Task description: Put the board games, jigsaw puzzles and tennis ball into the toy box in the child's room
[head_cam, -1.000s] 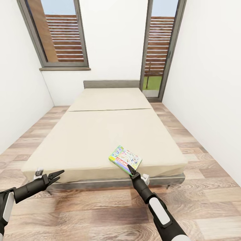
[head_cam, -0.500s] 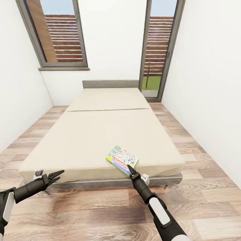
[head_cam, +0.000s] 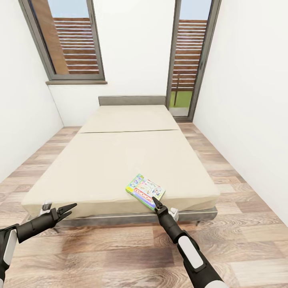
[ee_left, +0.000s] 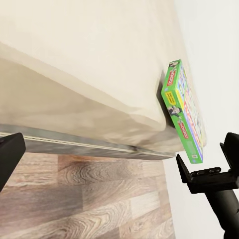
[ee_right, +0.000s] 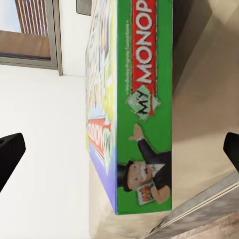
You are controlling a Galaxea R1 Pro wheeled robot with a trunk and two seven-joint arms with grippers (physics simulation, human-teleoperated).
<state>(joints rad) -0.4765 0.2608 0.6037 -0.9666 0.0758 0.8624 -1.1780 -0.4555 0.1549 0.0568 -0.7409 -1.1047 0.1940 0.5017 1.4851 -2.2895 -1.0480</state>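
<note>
Right gripper [head_cam: 158, 206] sits at the near edge of the bed [head_cam: 120, 160], tips just short of the game box [head_cam: 145, 191], nothing held; jaws spread wide in the right wrist view, green box edge [ee_right: 144, 104] between them but not touched. Box lies flat on the mattress a little right of the middle of the near side, slightly overhanging the edge. Left gripper [head_cam: 67, 209] hovers low by the near left corner of the bed, jaws parted, empty. Wood floor [head_cam: 120, 252] below both arms. Window [head_cam: 66, 40] and glass door [head_cam: 192, 56] on the far wall.
</note>
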